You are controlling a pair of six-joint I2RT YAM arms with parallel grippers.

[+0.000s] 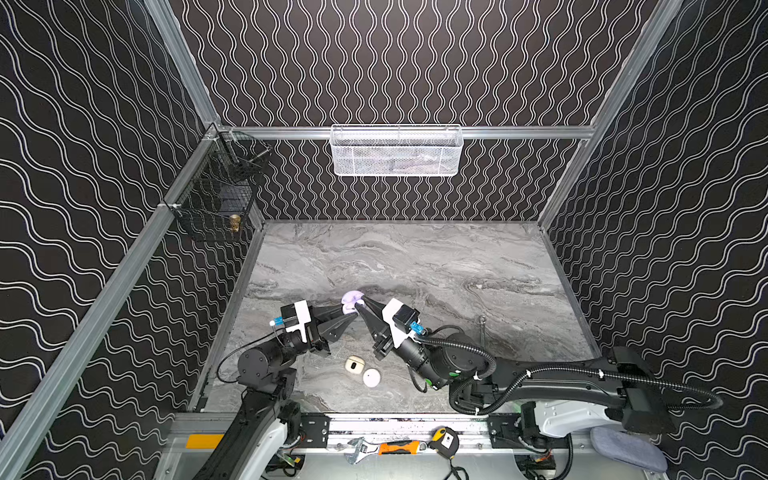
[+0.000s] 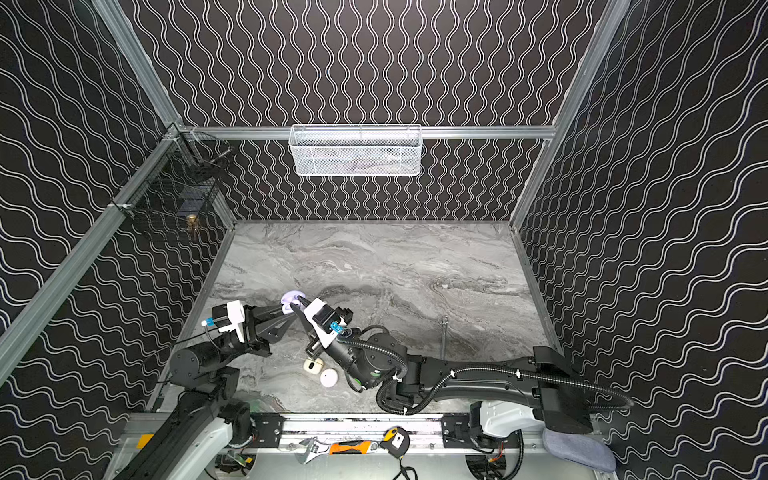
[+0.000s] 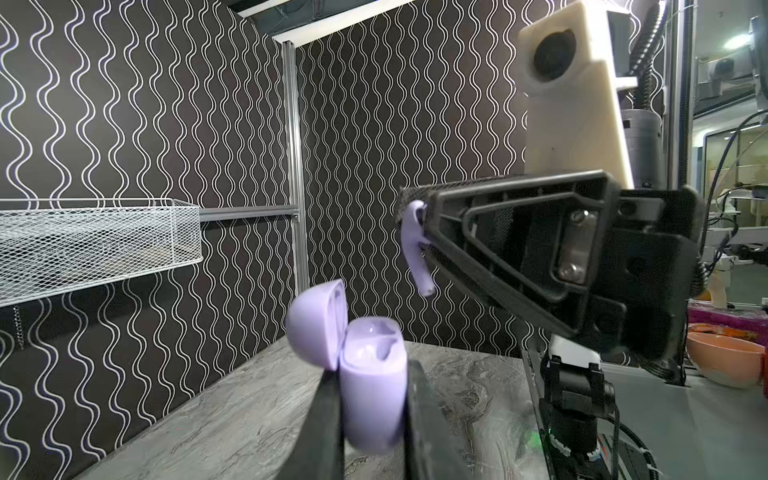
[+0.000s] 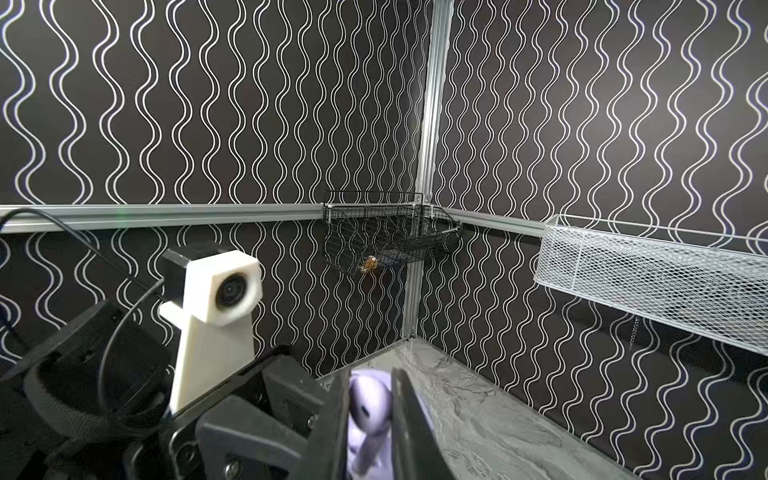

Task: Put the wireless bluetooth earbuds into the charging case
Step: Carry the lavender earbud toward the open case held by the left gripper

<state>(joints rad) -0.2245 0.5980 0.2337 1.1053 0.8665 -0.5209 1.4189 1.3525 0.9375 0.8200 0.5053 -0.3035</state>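
Even, bright light fell from above, casting soft shadows on the marble table (image 1: 415, 266). In the left wrist view the near lavender case (image 3: 372, 399) was blurred, and the edges stretched.

left gripper (image 1: 350, 311) and right gripper (image 1: 360, 302) meet tip to tip at the lavender case (image 1: 351, 297), left of centre; cream case (image 1: 353, 365) and white round case (image 1: 371, 377) lie just beside each other, nearer.

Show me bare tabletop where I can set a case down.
Free: grey marble tabletop from the back wall to the held open lavender charging case; also right of the thin steel wrench. Crowded: near edge, cream rounded case and white round case between both arms.
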